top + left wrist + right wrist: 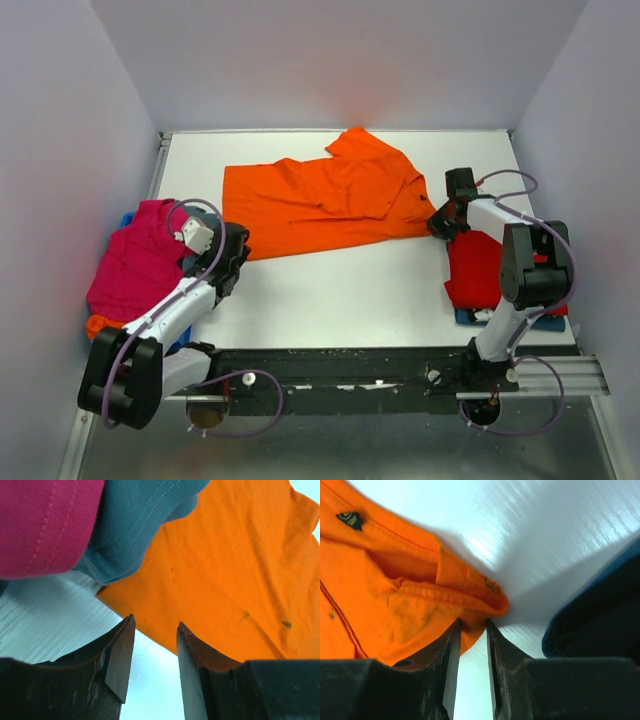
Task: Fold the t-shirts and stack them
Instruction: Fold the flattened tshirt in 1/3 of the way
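You have the orange t-shirt [320,205] spread across the far middle of the white table [350,290], with the right gripper [437,222] at its right edge. The left gripper [238,250] sits beside the magenta t-shirt [135,260] heaped at the left side. A folded red t-shirt [472,268] lies under the right arm.

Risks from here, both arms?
1. Right gripper has only the bunched edge of the orange shirt at its fingertips; a pull may slip it free.
2. Left gripper is open close beside the grey-blue shirt and pink shirt; closing there could snag those instead of the orange corner.
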`<state>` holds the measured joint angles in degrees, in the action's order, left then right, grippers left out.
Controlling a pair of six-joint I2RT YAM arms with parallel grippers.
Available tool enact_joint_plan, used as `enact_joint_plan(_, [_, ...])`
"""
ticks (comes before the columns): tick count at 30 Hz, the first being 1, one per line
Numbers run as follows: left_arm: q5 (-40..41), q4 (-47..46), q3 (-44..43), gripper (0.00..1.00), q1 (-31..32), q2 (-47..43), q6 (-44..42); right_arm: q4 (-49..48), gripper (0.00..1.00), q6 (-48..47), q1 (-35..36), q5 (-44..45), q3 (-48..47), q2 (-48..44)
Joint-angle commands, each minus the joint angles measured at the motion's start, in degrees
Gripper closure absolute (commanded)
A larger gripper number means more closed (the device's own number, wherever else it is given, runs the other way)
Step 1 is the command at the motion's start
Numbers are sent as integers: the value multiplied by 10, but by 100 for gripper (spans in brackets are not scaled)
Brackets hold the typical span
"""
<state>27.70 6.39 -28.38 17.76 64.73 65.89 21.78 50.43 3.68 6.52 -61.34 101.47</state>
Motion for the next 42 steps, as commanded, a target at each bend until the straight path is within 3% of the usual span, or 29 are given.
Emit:
enact_joint_plan(1, [46, 20, 5, 51, 3, -15, 36, 19, 66, 17, 1, 42, -38, 31])
enact_joint_plan(2, [52, 30, 2, 51, 3, -14, 46, 19, 68, 19, 1, 45, -40, 32])
enact_joint_plan(6, [68, 77, -18, 52, 3, 7, 80, 23, 99, 17, 1, 45, -38, 23])
enact_joint_plan(15, [69, 110, -44, 58, 10, 58, 109, 27, 99, -16, 1, 57, -19, -63])
enact_joint_plan(22, [84, 180, -95, 64, 11, 111, 150, 11, 99, -21, 1, 41, -7, -69])
enact_joint_plan(33, [80, 222, -137, 62, 12, 168, 166, 5, 99, -23, 1, 29, -4, -66])
enact_joint_plan(42, [70, 187, -137, 61, 12, 216, 173, 5, 99, -23, 1, 27, -3, -70])
